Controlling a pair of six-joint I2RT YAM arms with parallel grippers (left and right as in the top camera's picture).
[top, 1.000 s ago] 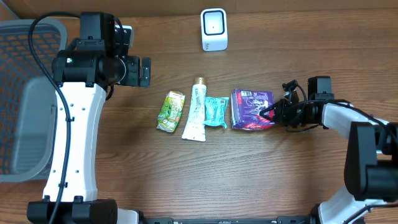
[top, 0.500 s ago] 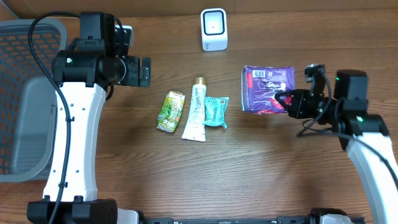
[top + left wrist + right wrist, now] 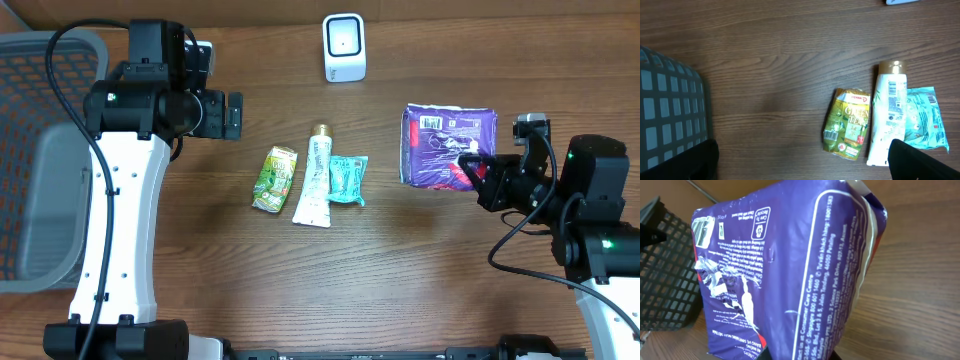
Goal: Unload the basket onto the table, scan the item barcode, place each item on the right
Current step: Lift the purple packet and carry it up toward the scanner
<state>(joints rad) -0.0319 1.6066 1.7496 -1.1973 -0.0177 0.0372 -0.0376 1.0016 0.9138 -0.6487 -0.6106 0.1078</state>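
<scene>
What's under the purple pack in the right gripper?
Only bare wooden table shows around the purple pack; the spot beneath it is hidden. The right gripper clamps its edge.

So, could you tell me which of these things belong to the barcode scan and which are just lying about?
In the job: purple packet, gripped by the right gripper; white scanner.
Lying about: green sachet, white tube, teal sachet, grey basket, all untouched.
</scene>
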